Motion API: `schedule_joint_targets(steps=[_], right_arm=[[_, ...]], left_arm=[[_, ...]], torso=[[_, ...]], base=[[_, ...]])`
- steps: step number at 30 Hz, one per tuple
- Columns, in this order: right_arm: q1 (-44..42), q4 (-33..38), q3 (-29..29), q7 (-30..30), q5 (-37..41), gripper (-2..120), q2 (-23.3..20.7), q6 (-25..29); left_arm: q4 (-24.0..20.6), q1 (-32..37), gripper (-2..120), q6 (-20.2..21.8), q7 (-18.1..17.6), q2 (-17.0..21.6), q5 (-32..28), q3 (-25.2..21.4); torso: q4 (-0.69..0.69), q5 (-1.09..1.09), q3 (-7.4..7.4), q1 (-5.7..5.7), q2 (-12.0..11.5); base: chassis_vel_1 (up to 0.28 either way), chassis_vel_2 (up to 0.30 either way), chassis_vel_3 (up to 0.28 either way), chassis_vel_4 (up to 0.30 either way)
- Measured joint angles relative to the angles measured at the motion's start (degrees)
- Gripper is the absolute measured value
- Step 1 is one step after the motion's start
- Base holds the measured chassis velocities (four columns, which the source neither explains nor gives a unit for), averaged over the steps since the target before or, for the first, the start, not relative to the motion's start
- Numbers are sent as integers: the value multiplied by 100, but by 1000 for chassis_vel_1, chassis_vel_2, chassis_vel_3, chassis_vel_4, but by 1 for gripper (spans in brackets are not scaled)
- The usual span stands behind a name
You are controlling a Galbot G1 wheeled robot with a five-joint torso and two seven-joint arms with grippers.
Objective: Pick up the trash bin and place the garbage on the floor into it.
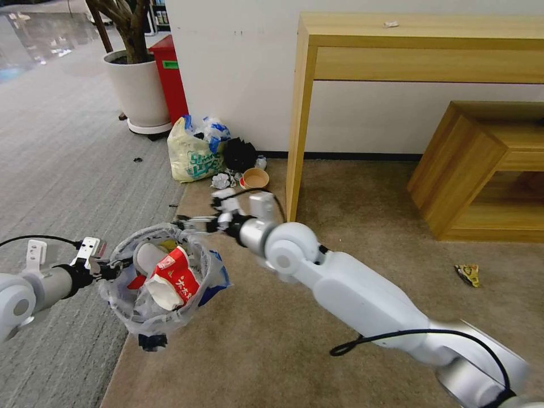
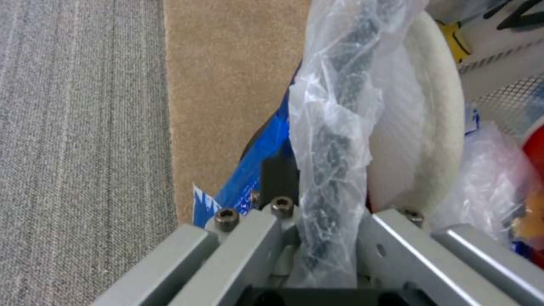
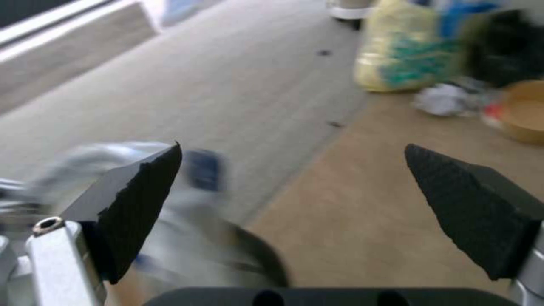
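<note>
Left pincer is clamping the trash bin rim; right pincer, pads apart, is hovering just beyond, nearer the paper cup ahead.

Bag-lined trash bin holding red-white carton; crumpled tissues by the wall

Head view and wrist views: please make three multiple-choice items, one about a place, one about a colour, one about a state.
1. Where is the trash bin?
A. on the wooden table
B. held up at its rim by the left pincer
C. beside the plant pot

2. What colour is the carton in the bin?
A. red and white
B. green
C. black

3. How is the right pincer?
A. shut on a cup
B. shut on a tissue
C. open, holding nothing

Answers: 1 B, the left wrist view shows the bagged rim between its fingers; 2 A, red print on white; 3 C, its fingers stand wide apart.
</note>
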Motion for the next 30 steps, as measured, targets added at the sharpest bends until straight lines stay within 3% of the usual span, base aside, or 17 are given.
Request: schedule_joint_targets(steps=[7,30], right_arm=[[-572,6,742,-29,-528,100,-482,56],[-3140,885,3205,-221,-2154,100,-1111,500]], left_arm=[[-75,22,0,-1,-72,-98,-47,-70],[-385,166,0,-2,-369,-593,54,-185]], torso=[[1,1,0,0,0],[1,0,0,1,-1]], base=[[0,0,0,0],[0,0,0,0]])
